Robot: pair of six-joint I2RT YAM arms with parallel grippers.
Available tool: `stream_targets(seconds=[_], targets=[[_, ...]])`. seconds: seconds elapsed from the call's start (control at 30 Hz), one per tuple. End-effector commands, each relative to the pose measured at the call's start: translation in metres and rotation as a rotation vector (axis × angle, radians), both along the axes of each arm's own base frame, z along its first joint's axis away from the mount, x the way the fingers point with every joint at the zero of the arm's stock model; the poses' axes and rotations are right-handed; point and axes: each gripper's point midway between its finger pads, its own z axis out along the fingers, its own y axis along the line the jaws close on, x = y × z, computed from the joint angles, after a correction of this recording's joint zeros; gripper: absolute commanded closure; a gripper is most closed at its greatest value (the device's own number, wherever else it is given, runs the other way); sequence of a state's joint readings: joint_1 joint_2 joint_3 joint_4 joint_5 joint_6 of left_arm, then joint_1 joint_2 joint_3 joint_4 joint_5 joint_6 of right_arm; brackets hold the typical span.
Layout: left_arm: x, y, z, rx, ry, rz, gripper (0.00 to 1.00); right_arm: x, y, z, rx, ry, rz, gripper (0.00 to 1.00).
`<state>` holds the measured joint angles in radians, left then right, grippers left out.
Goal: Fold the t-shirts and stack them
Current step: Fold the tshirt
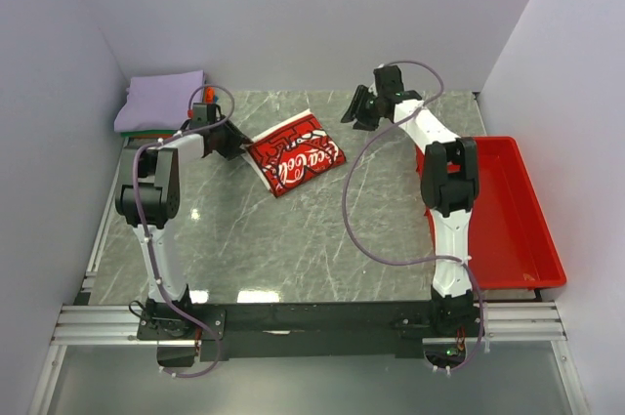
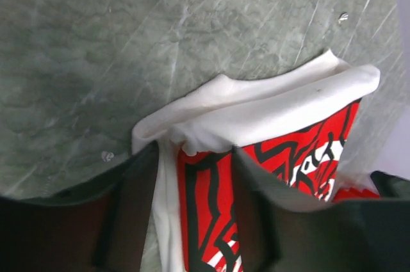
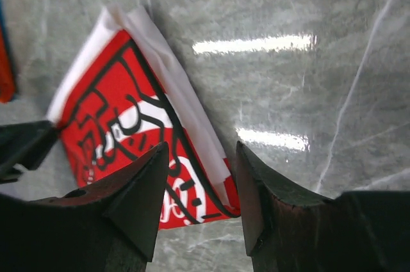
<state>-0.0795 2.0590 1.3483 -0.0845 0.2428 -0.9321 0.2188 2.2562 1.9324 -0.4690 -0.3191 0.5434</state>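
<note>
A white t-shirt with a large red print is seen folded into a compact rectangle on the grey marbled table, towards the back and slightly left of centre, turned at an angle to the table's edges. In the left wrist view, its white folded edge is bunched and slightly raised, with the red print showing below it. The left gripper is positioned at the shirt's left corner. Its jaws are held apart, and the two dark fingers are set either side of a strip of the cloth without visibly pinching it. The right gripper is held near the back of the table, just beyond the shirt's right corner and apart from it. Its jaws are likewise spread, and nothing is held between them. In the right wrist view, the shirt is seen lying flat on the table behind the fingers. A folded lavender t-shirt is placed in the back left corner, on top of a small pile from which a thin green edge is shown. A red tray is set along the right side of the table, beside the right arm, well apart from the shirts.
</note>
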Motion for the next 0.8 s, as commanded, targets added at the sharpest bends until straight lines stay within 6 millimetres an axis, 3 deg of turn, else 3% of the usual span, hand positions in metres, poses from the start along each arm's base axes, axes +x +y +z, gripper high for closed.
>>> stream_targets(seconds=[0.0,0.13,0.27,0.47,0.6,0.77], targets=[[0.007,-0.005,0.043,-0.028,-0.116,-0.024,0.44,-0.014,0.006,0.020,-0.097,-0.071,0.035,0.47],[0.006,-0.006,0.072,-0.026,-0.179,-0.034,0.34,-0.023,0.016,-0.001,-0.136,-0.047,0.080,0.44],[-0.007,-0.009,0.078,0.009,-0.178,-0.039,0.27,-0.029,0.027,-0.015,-0.142,-0.027,0.111,0.42],[-0.040,-0.014,0.060,0.114,-0.095,0.006,0.29,-0.043,0.034,-0.037,-0.180,0.010,0.130,0.41],[-0.066,-0.033,0.043,0.166,-0.047,-0.004,0.29,-0.057,0.034,-0.054,-0.192,0.046,0.138,0.41],[-0.079,-0.044,0.024,0.193,-0.026,-0.016,0.28,-0.077,0.037,-0.057,-0.181,0.061,0.137,0.44]])
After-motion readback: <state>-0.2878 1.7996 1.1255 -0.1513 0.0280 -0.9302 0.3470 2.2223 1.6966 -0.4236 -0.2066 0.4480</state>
